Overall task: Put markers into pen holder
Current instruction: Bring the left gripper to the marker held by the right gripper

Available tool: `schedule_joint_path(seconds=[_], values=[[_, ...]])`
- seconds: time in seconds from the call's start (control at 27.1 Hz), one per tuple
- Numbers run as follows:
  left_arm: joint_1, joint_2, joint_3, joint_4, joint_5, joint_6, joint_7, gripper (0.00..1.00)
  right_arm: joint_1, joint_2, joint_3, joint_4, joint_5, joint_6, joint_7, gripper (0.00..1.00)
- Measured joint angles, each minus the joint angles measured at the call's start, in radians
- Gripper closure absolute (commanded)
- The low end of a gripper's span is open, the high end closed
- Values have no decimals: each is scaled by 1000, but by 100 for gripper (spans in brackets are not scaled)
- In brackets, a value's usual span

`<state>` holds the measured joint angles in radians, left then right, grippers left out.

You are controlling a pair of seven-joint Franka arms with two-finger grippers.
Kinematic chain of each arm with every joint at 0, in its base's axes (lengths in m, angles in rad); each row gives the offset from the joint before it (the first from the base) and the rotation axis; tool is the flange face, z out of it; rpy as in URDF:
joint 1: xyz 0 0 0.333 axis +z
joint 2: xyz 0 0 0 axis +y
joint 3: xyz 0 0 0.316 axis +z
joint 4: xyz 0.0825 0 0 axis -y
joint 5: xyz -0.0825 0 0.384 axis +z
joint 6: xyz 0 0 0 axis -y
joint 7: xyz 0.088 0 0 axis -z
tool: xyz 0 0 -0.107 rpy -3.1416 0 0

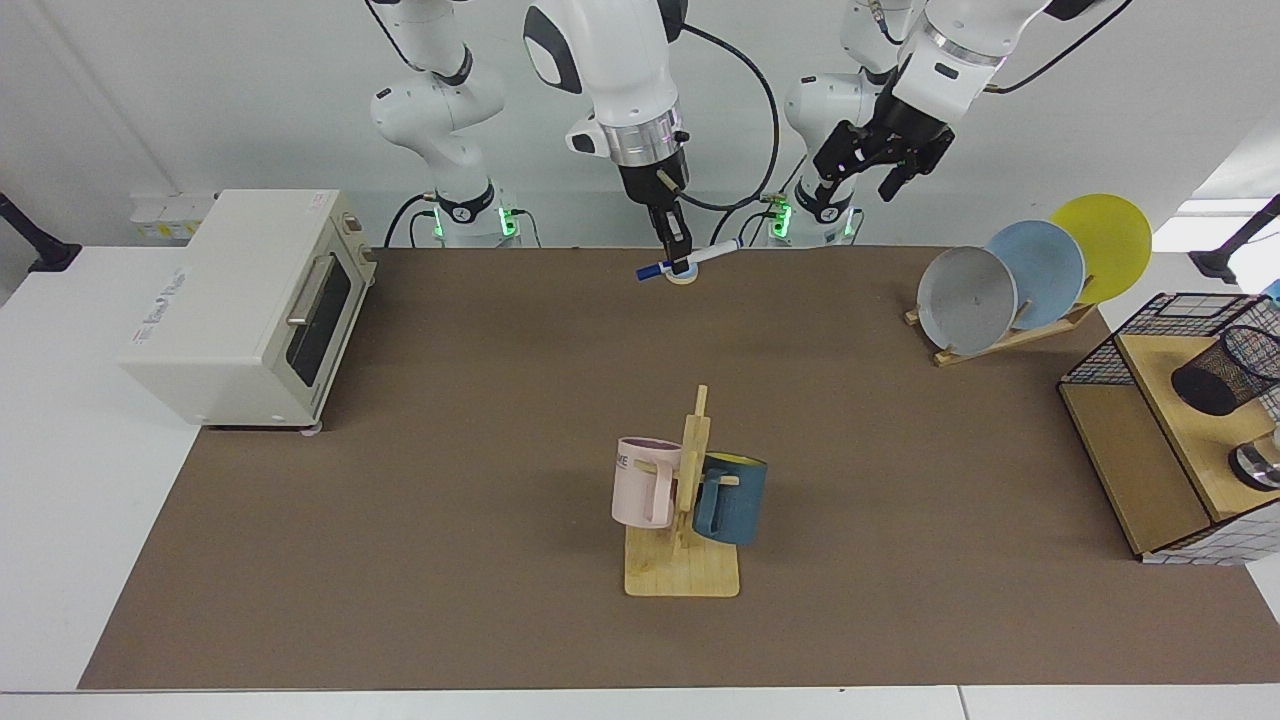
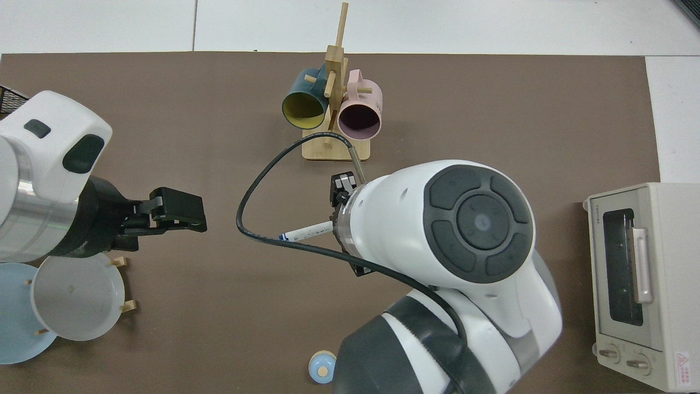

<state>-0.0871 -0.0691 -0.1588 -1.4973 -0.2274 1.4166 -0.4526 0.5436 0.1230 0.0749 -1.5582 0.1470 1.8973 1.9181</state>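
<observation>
Pinching the marker (image 1: pixel 690 260) near its middle, the fingers of the right gripper (image 1: pixel 677 250) are pressing on the white barrel from both sides. The marker is hanging in the air, almost level, with its blue cap pointing toward the toaster oven (image 1: pixel 245 305) side in the facing view. In the top view its capped end (image 2: pixel 306 233) is sticking out from under the big white arm.

The left gripper (image 1: pixel 880 160) is waiting high above the table, near the plate rack (image 1: pixel 1010 335), with its fingers spread and nothing between them.

The pen holder (image 1: pixel 1225 372) is standing upright on the wooden shelf (image 1: pixel 1165 400) at the table's edge, well apart from the marker.

I am judging the marker to be light and stiff, with a smooth plastic barrel that may slip or turn in the fingers if held off-centre. Holding near the middle is keeping it balanced. For dropping it into the mesh cup, a hold nearer one end would probably be easier, so the other end can go in first. Since the cup is standing upright, the marker should not roll out again.
</observation>
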Motion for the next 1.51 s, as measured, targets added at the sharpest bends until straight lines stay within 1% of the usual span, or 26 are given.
schedule_joint_path(seconds=[0.18,0.3,0.52,0.78,0.92,1.07,1.22,1.51], values=[[0,0,0,0,0,7,170,0,0,6,0,21,7,0,14,100],[0,0,-1,0,0,19,301,1,3,7,1,28,25,0,16,100],[-1,0,-8,-2,0,31,633,1,19,11,2,37,48,4,21,100],[-1,2,-21,-10,0,50,943,1,30,32,2,81,58,8,38,100],[-3,5,-31,-29,0,60,1042,1,30,44,2,100,67,12,38,100],[-22,8,-45,-68,0,83,1118,1,31,49,2,106,68,33,38,100],[-41,10,-51,-88,-3,101,1167,0,32,51,2,107,69,36,38,100],[-44,10,-50,-95,-61,102,1227,0,34,53,2,108,69,47,38,100]])
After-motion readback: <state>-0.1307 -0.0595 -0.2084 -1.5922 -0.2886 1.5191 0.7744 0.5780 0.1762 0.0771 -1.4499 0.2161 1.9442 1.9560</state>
